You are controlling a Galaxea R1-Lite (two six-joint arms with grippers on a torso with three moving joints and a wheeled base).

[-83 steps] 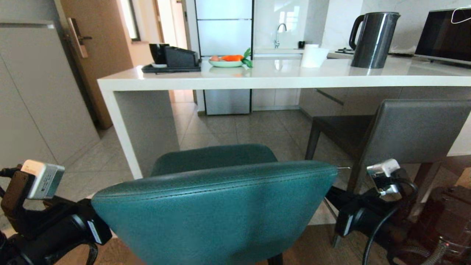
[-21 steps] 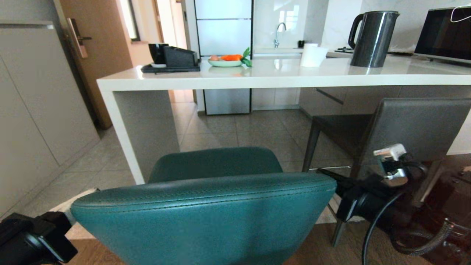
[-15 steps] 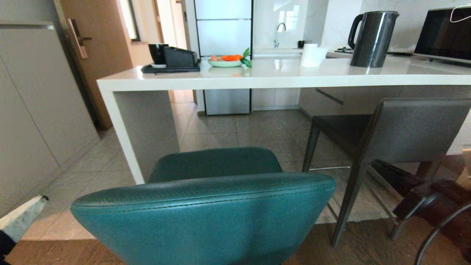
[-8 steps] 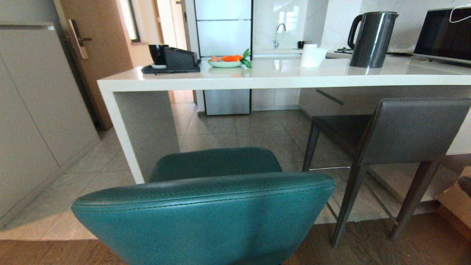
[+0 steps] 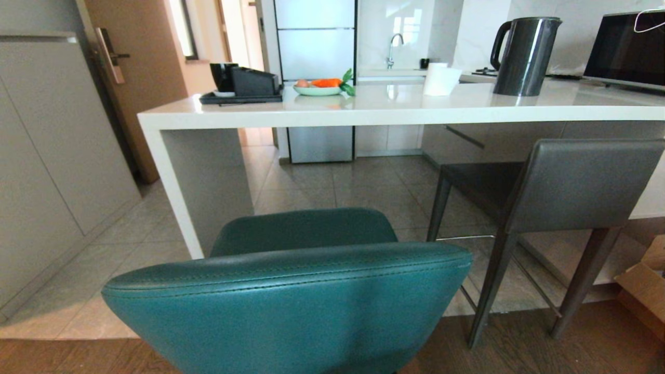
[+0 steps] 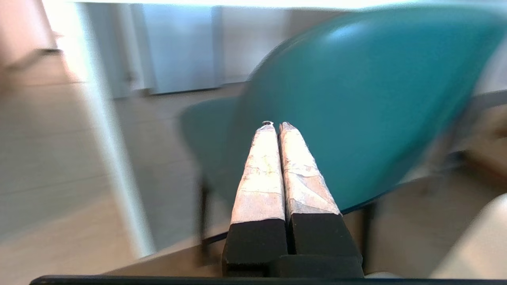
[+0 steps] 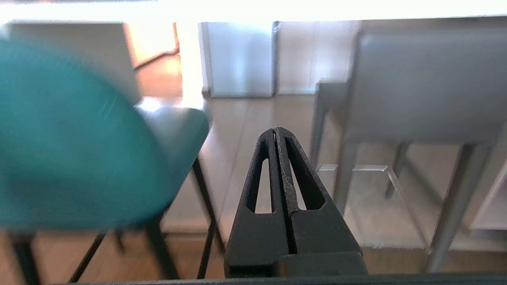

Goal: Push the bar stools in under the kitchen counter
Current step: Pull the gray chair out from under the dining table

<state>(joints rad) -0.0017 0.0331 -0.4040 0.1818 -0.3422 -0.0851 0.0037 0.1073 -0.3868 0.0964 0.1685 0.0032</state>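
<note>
Teal stool and grey stool stand before counter; no writing legible.

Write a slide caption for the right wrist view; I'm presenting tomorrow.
Shut right claw points between the teal stool and the grey stool, touching neither.

Left gripper closed; right gripper closed too (both empty).

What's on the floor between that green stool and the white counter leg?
Nothing: bare floor tiles separate the teal stool from the counter leg, in the head view.
</note>
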